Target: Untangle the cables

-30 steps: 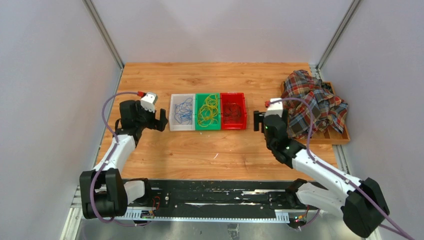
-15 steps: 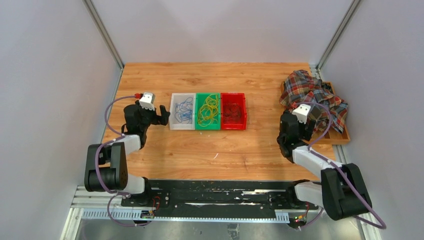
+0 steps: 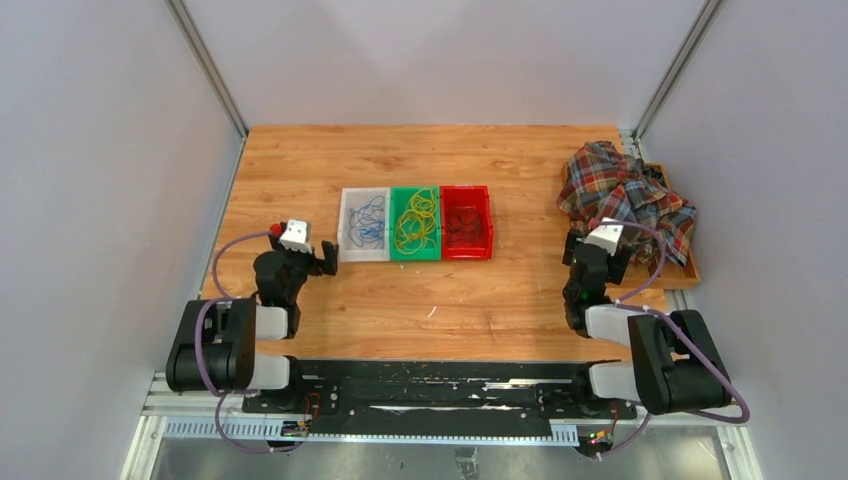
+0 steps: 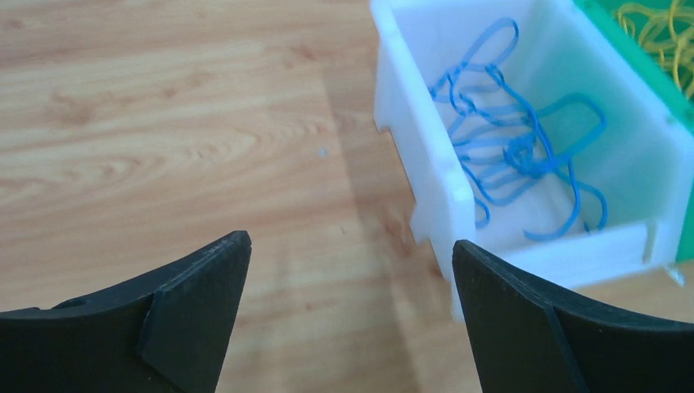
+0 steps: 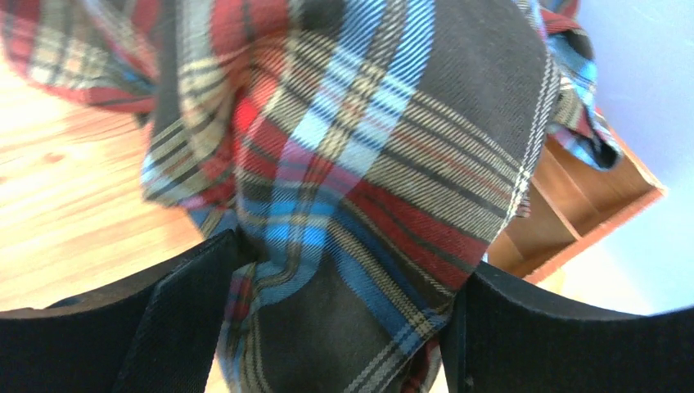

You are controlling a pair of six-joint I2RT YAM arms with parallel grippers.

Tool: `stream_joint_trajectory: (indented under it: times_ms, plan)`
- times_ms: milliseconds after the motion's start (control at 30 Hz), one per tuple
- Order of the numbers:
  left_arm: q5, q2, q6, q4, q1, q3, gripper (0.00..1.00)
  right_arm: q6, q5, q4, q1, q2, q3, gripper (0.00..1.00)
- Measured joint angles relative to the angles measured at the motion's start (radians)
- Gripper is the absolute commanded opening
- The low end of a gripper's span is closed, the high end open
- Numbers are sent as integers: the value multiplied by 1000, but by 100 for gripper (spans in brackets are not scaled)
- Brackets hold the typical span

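The cables lie sorted in three bins at mid-table: blue cables (image 3: 368,220) in a white bin (image 3: 347,222), yellow cables (image 3: 416,220) in a green bin (image 3: 415,257), dark cables (image 3: 466,222) in a red bin (image 3: 466,254). My left gripper (image 3: 325,258) hovers low beside the white bin's near left corner, open and empty. The left wrist view shows the left gripper (image 4: 348,246) over bare wood, with the blue cables (image 4: 515,155) inside the white bin (image 4: 425,164) just ahead on the right. My right gripper (image 3: 597,262) stands open at the table's right.
A crumpled plaid cloth (image 3: 625,190) covers a wooden tray (image 3: 680,272) at the right edge. A fold of that cloth (image 5: 368,123) hangs between the right gripper's (image 5: 348,262) wide-apart fingers. The tray corner (image 5: 589,205) shows behind it. Grey walls enclose the table.
Both arms have lowered toward the table. The right gripper moved from beside the red bin to the cloth's near edge. The left gripper sank a little beside the white bin.
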Motion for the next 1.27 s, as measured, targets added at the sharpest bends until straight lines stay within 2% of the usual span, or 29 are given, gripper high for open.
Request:
stream_joint_trajectory:
  times_ms: [33,100,200,233,333,1267]
  plan:
    - [-14,23,1,86,-10,-48,98,-16,-34,28,2,-11,-21,83]
    - [-28,54,1,156,-18,-100,98,-43,-97,91,6,-21,-66,86]
    - [-55,39,6,140,-27,-88,98,-95,-176,269,10,89,-117,88]
    - [-62,39,6,143,-28,-71,98,-112,-196,279,11,144,-109,88]
    - [-86,40,10,131,-35,-19,98,-109,-228,200,0,118,-73,89]
    - [-122,41,13,119,-48,-8,98,-108,-281,222,-15,115,-44,91]
